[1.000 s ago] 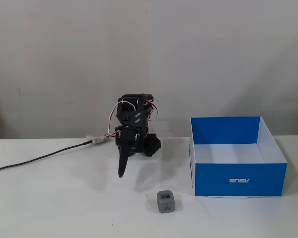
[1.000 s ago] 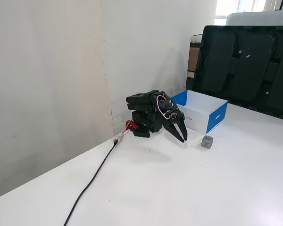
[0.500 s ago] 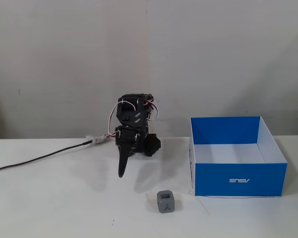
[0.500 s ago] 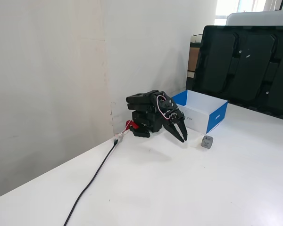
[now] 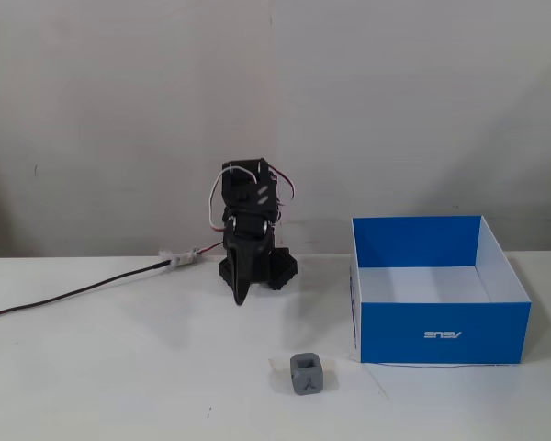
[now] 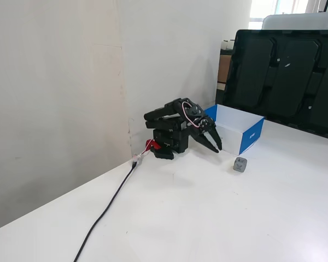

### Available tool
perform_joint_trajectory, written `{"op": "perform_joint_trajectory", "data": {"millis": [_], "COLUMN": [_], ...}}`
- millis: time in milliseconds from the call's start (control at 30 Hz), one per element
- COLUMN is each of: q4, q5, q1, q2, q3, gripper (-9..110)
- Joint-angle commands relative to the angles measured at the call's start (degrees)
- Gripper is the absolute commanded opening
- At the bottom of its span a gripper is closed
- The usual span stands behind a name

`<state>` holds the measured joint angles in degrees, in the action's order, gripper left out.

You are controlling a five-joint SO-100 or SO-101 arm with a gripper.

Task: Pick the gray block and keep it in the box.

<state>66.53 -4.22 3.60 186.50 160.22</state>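
Observation:
The gray block is a small cube with an embossed mark, lying on the white table near the front, just left of the box. It also shows in the other fixed view. The box is blue outside and white inside, open on top and empty; it also shows in the other fixed view. The black arm is folded at the back of the table. My gripper points down at the table, shut and empty, well behind the block; it also shows in the other fixed view.
A black cable runs from the arm's base to the left across the table. A wall stands close behind the arm. A large dark screen stands behind the box in a fixed view.

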Motion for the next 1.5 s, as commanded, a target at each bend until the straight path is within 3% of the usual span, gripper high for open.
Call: {"op": "perform_joint_trajectory", "data": {"millis": [0, 333, 533, 700, 833, 1233, 1467], "q4": [0.0, 9.23, 13.8, 11.51, 9.23, -4.39, -5.89], "q5": [0.53, 9.05, 16.7, 17.93, 18.81, 18.81, 18.81], "q1": [1.23, 10.11, 14.24, 16.96, 18.19, 17.14, 16.44], "q2": [-0.62, -34.1, -53.44, -60.56, -66.53, -91.32, -104.59], "q3": [-10.81, -38.67, -46.32, -45.79, -45.7, -47.72, -53.61], "gripper": [0, 0, 1, 20, 26, 31, 31]}}
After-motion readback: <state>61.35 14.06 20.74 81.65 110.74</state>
